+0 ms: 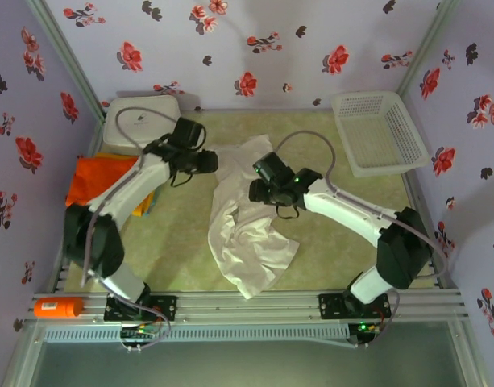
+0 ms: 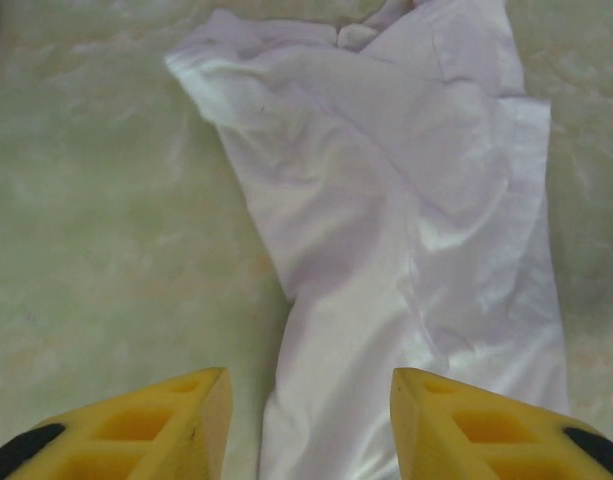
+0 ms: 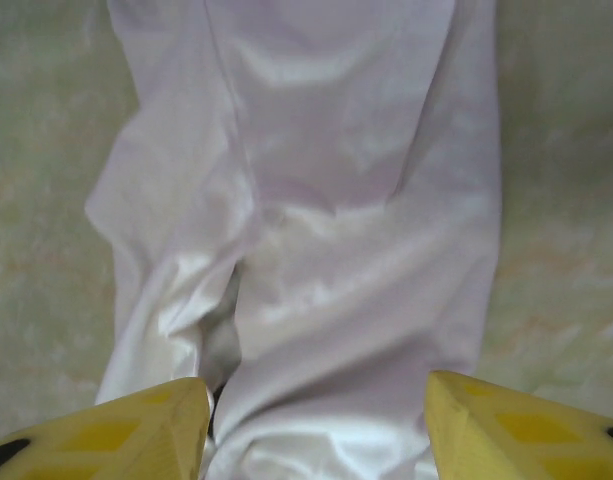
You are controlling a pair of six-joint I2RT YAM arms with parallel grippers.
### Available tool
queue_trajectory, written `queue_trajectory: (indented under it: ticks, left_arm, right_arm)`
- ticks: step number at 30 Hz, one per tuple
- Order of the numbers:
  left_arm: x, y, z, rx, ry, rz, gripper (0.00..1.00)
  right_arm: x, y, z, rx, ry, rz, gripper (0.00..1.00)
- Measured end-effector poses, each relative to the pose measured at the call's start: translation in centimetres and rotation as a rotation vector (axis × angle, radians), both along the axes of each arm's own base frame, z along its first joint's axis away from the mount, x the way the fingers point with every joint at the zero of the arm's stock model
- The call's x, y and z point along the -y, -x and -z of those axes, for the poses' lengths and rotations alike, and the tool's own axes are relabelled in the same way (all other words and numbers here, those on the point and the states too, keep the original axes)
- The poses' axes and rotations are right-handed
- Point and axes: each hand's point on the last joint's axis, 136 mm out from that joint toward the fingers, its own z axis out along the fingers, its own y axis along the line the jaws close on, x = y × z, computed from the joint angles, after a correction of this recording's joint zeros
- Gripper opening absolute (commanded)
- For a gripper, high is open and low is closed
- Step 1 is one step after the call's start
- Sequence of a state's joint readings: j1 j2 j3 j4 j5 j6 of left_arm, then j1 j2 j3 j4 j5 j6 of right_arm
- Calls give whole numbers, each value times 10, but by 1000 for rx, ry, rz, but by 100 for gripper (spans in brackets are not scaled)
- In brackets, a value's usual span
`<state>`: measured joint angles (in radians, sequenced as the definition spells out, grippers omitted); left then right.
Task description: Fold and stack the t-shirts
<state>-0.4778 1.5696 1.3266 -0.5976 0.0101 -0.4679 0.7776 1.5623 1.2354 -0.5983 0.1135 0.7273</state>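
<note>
Lying crumpled on the table (image 1: 182, 242) beneath both sets of jaws: white shirt (image 1: 245, 234). Left jaws apart, gripping nothing, a narrow strip of cloth running below the gap. Right jaws wider apart, empty, over a broad rumpled stretch. Left of the left jaws, orange shirt (image 1: 97, 181); far right of the right jaws, basket (image 1: 379, 133).

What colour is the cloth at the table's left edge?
The cloth is bright orange; clearest in top view.

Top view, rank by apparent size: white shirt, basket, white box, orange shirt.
1. white shirt
2. basket
3. white box and orange shirt: look alike, and the left arm covers part of the shirt.
</note>
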Motion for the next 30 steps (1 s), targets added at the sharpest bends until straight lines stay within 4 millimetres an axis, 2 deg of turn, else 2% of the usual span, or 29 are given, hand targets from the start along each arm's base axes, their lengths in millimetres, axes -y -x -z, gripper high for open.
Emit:
queue_trajectory:
  ticks: [4, 7, 10, 13, 18, 21, 23, 25, 30]
  left_arm:
    - [-17, 37, 12, -22, 23, -39, 47]
    - [-28, 66, 31, -66, 30, -68, 47]
    - [-41, 96, 46, -100, 42, -98, 48]
    - [-50, 121, 53, -110, 67, -123, 48]
    - [-57, 149, 67, -134, 94, -147, 48]
    - [-60, 162, 80, -166, 98, -159, 48]
    - [-57, 170, 86, -184, 102, -155, 48]
    - [-52, 177, 89, -202, 110, -143, 48]
    - [-34, 187, 95, -227, 164, -111, 48]
  right_arm:
    - [-14, -35, -13, 50, 35, -54, 59]
    - [-31, -59, -10, 59, 71, -102, 58]
    - [-46, -77, 10, 22, 101, -141, 55]
    - [-60, -86, 47, -56, 125, -179, 55]
    - [-71, -96, 98, -152, 170, -199, 55]
    - [-77, -110, 115, -181, 179, -196, 54]
    - [-76, -126, 123, -193, 176, -177, 54]
    - [-72, -149, 120, -177, 156, -145, 54]
    - [-35, -216, 119, -130, 96, -30, 59]
